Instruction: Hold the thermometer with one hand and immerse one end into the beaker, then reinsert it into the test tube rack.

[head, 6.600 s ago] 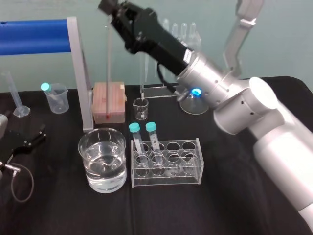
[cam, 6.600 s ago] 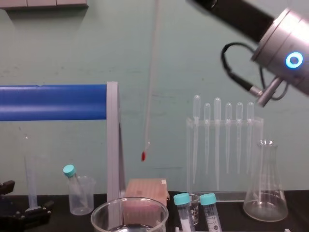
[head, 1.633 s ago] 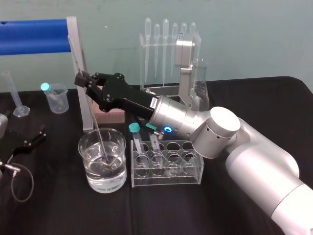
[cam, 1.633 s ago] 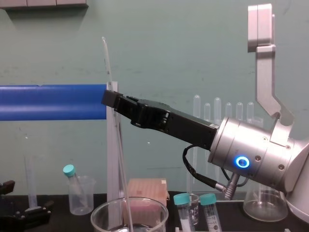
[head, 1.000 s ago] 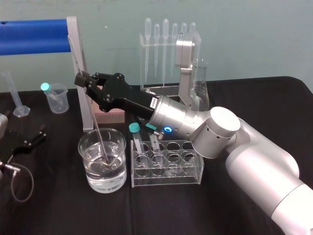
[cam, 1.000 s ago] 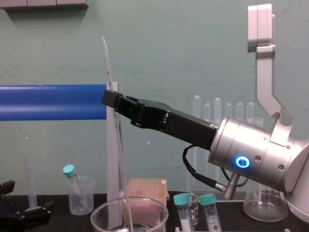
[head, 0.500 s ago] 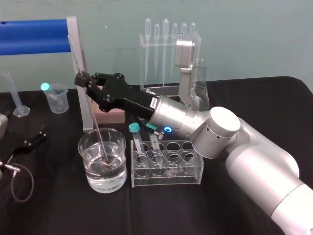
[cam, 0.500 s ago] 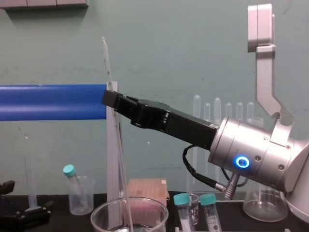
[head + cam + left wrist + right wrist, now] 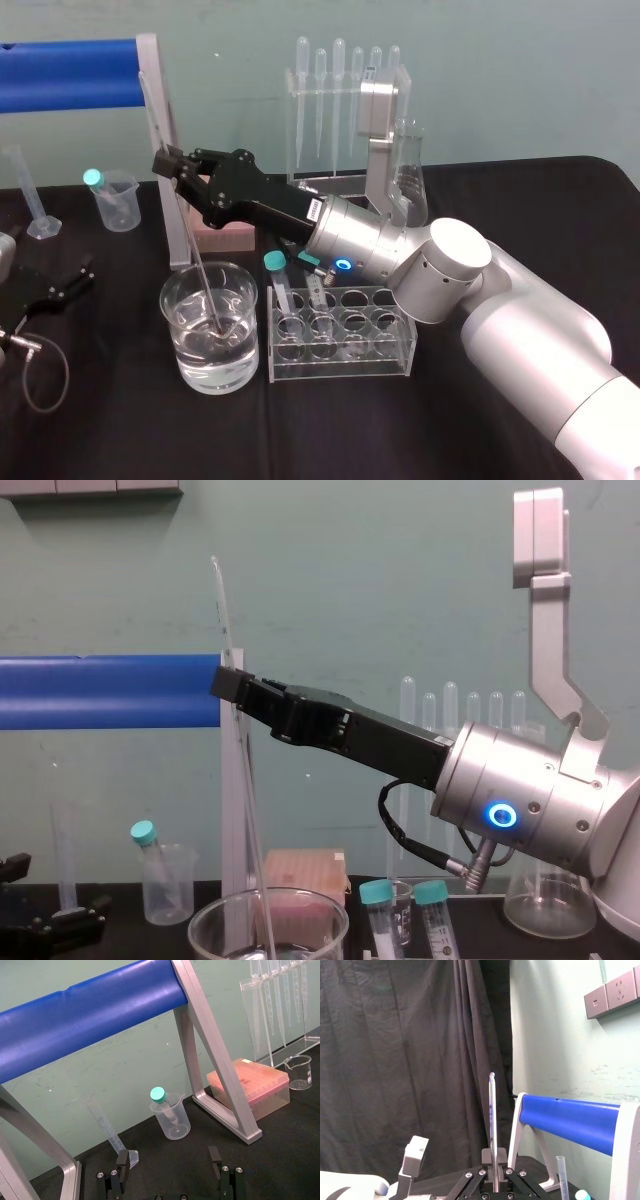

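Observation:
My right gripper [image 9: 166, 166] is shut on the thermometer [image 9: 195, 250], a long thin glass rod that leans slightly. Its lower end sits in the water of the large clear beaker [image 9: 180, 340] at the front left. In the chest view the rod [image 9: 222, 610] rises above the black jaws [image 9: 228, 685] and drops behind the beaker's rim [image 9: 215, 912]. The right wrist view has the rod [image 9: 492, 1120] standing between the closed fingertips [image 9: 494, 1170]. The clear test tube rack [image 9: 340, 368] stands right of the beaker. My left gripper [image 9: 168, 1160] hovers open above the table at the far left [image 9: 62, 285].
A blue bar on a grey frame [image 9: 165, 150] stands just behind the beaker, with a pink box [image 9: 228, 236] at its foot. A small beaker with a teal-capped tube [image 9: 115, 200], a measuring cylinder [image 9: 30, 195], a pipette stand [image 9: 340, 100] and a conical flask [image 9: 408, 165] line the back.
Several seconds ago my right gripper held the thermometer high above the pink box; it has since come down and left, with the tip in the beaker. Over the last second nothing has moved.

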You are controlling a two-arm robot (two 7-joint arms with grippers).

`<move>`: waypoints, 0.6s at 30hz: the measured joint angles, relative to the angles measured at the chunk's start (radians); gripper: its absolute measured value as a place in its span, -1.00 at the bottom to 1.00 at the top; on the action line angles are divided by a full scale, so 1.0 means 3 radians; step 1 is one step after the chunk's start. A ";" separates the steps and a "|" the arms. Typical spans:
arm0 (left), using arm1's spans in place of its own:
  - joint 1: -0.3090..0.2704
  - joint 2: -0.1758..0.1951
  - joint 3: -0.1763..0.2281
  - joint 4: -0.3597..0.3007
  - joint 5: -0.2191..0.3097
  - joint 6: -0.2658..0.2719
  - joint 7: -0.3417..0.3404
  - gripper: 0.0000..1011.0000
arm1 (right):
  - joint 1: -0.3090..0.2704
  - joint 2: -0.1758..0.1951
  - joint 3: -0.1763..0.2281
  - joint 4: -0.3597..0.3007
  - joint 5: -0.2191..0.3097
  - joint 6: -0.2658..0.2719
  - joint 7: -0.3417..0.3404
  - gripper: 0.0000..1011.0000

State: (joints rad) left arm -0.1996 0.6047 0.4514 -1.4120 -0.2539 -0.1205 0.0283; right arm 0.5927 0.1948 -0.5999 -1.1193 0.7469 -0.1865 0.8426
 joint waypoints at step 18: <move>0.0000 0.0000 0.0000 0.0000 0.0000 0.0000 0.0000 0.99 | 0.0000 0.0000 0.0000 0.0000 0.0000 0.0000 0.0000 -0.89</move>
State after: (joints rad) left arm -0.1996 0.6047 0.4514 -1.4120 -0.2539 -0.1205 0.0283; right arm 0.5926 0.1948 -0.5999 -1.1192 0.7469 -0.1865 0.8427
